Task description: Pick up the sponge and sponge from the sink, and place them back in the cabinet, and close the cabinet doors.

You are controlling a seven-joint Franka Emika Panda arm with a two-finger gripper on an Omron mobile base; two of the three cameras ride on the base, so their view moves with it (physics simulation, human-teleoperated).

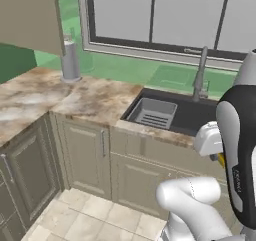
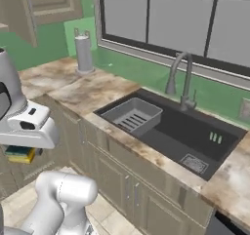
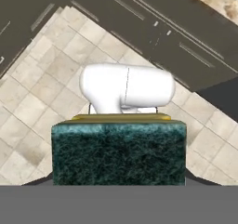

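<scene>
My gripper point(image 3: 119, 180) is shut on a dark green-topped sponge point(image 3: 119, 151) with a yellow base, which hides most of the fingers in the hand view. In the right base view the same sponge point(image 2: 19, 154) hangs under the white hand, low at the left, in front of the lower cupboards and above the tiled floor. A sliver of its yellow edge point(image 1: 220, 158) peeks out beside the arm in the left base view. The black sink point(image 1: 200, 119) point(image 2: 188, 131) lies further back in the counter. A beige cabinet door point(image 1: 30, 15) point(image 2: 49, 2) shows at the upper left.
A grey slotted rack point(image 1: 152, 112) point(image 2: 132, 114) sits in the sink's left part, with a grey gooseneck faucet point(image 1: 200, 75) point(image 2: 183, 78) behind it. A grey cylinder point(image 1: 70, 60) point(image 2: 84, 53) stands on the marble counter point(image 1: 75, 97). My own white arm link point(image 3: 126, 88) hangs below the hand.
</scene>
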